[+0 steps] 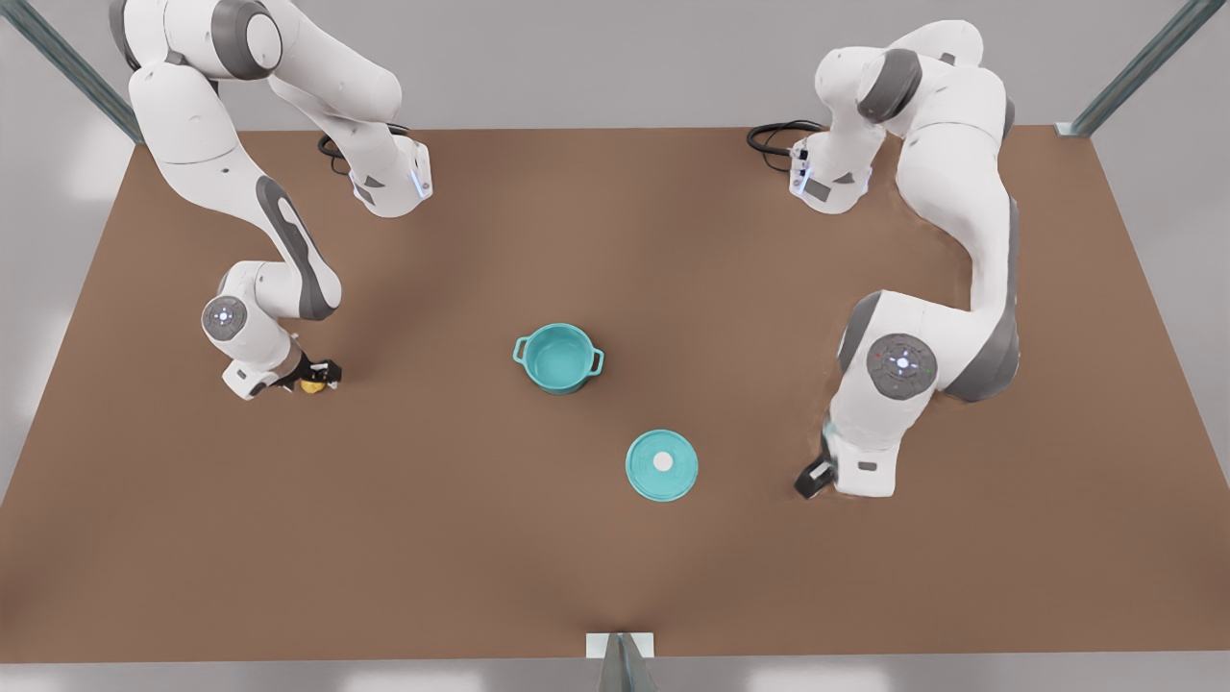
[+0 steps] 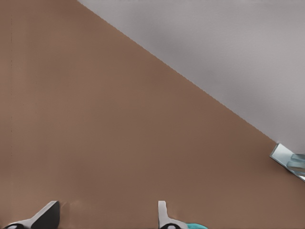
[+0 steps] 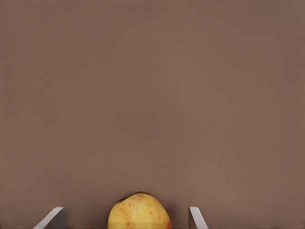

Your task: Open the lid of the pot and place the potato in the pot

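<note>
Nearest the camera in the front view, the pot lid (image 1: 662, 465) lies flat on the brown table (image 1: 480, 538), white knob up, a little nearer and to the right of the pot (image 1: 557, 358). That pot stands upright and uncovered close to the middle of the table, its teal inside bare, its two loop handles pointing out to either side; lid and pot are near one another but not touching.

On the front view's left, the right gripper (image 1: 317, 376) is down at the table surface, and the potato (image 1: 312, 385) sits between its two fingers. In the right wrist view the potato (image 3: 138, 211) lies centred between the fingertips with a gap on each side, so the fingers (image 3: 51, 218) are spread and not pressing on it. The potato rests on the table well to the left of the pot.

On the front view's right, the left gripper (image 1: 815, 478) hangs low over the table, to the right of the lid and clearly apart from it. Its wrist view shows the two fingertips (image 2: 164, 217) spread wide with nothing between them, the left gripper (image 2: 107, 217) released, and a sliver of teal at the frame's edge beside one finger.
</note>
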